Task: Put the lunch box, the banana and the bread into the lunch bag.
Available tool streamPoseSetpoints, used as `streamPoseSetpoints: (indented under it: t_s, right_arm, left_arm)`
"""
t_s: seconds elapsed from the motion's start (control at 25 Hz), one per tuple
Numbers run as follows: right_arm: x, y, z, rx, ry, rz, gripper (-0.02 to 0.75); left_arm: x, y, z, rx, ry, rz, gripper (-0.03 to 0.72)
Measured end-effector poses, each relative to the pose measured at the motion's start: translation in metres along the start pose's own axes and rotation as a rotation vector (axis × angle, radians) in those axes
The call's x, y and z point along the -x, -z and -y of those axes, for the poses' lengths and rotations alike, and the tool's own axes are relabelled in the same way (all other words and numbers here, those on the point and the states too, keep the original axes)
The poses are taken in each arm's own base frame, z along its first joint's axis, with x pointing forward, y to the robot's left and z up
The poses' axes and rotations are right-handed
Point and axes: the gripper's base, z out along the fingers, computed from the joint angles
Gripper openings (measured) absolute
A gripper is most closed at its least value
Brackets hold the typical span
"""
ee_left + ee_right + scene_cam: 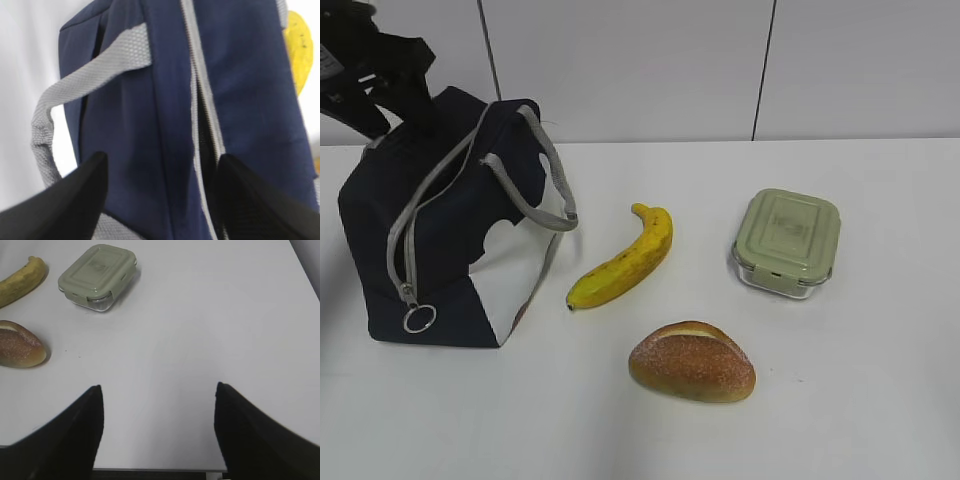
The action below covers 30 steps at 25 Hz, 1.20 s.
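The navy lunch bag [380, 230] stands at the left, its grey zipper [420, 200] partly undone along the top and the ring pull [419, 318] hanging low in front. My left gripper [398, 125] hovers at the bag's rear top. In the left wrist view the left gripper [162, 160] is open, its fingers straddling the blue top panel [165, 100] beside the zipper. The banana [625, 260], bread [692, 362] and green-lidded lunch box [787, 243] lie on the table to the right. My right gripper [159, 390] is open over bare table, well short of the lunch box [97, 275].
One of the bag's grey handles [535, 190] flops toward the banana, the other away from it. The white table [860, 400] meets a panelled wall behind. The right wrist view shows the table's near edge [160, 471] just below the fingers, with the bread [20, 347] and banana [20, 280] far left.
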Motion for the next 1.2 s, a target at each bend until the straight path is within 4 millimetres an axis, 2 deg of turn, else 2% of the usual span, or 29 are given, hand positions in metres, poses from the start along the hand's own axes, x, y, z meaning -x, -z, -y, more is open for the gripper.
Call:
streamPoseSetpoints:
  t_s: [0.12, 0.28, 0.44, 0.6, 1.2]
  right_arm:
    - [0.0, 0.0, 0.0, 0.0, 0.0, 0.0, 0.512]
    - [0.0, 0.0, 0.0, 0.0, 0.0, 0.0, 0.511]
    - [0.0, 0.0, 0.0, 0.0, 0.0, 0.0, 0.512]
    - [0.0, 0.0, 0.0, 0.0, 0.0, 0.0, 0.512]
    - [0.0, 0.0, 0.0, 0.0, 0.0, 0.0, 0.512]
  left_arm:
    - [0.001, -0.005, -0.002, 0.005, 0.001, -0.008, 0.398]
    - [0.002, -0.013, -0.004, 0.003, 0.005, -0.021, 0.252]
    - [0.002, -0.023, -0.006, -0.002, 0.01, -0.046, 0.155]
    - [0.003, -0.024, -0.006, -0.001, 0.011, -0.045, 0.008]
    - [0.005, -0.023, 0.004, -0.105, 0.054, -0.021, -0.003]
